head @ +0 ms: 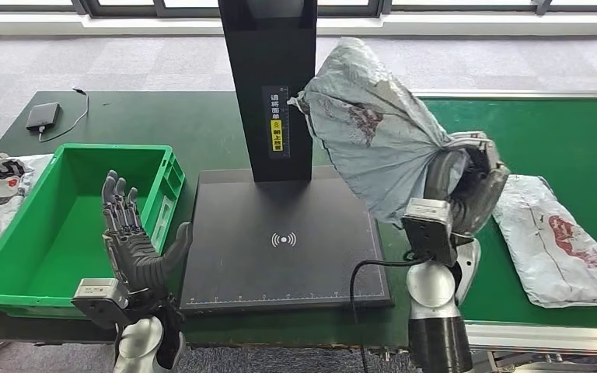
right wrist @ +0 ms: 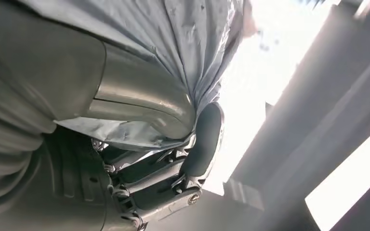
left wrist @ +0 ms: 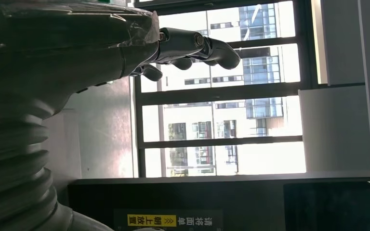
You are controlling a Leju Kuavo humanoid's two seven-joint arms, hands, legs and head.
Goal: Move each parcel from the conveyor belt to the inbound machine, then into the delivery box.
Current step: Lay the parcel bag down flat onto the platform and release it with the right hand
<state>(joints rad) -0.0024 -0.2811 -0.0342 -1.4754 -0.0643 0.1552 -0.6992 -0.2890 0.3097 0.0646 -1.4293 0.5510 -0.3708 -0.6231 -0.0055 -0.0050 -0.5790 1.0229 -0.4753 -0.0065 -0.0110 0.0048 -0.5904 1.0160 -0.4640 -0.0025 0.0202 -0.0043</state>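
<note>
A: Entry. The crumpled grey plastic mailer parcel (head: pixel 369 128) is bunched in the right hand (head: pixel 466 183), lifted off the green conveyor belt (head: pixel 560 132) and hanging above the far right corner of the flat black scanning plate of the inbound machine (head: pixel 280 241). The right wrist view shows the dark fingers (right wrist: pixel 202 144) closed around a gathered fold of the bag (right wrist: pixel 192 43).

B: Grip quality?

A: Judged adequate but loose; it holds a pleat, not the body. I'd carry it leftward from the hand until the bulk sits over the plate's wireless mark, then lower flat, label side up as the yellow sign on the black upright column (head: pixel 268 78) seems to ask.

B: Left hand?

A: The left hand (head: pixel 128 233) is empty with its fingers spread, raised between the green plastic delivery box (head: pixel 15 256) and the plate's left edge.

B: Obstacles?

A: The column stands just left of the hanging parcel; a swing could brush it. A black cable (head: pixel 357 284) runs below the right hand. A second white mailer parcel with a red mark (head: pixel 552 241) lies on the belt to the hand's right. A small dark device (head: pixel 43 116) sits far left.
</note>
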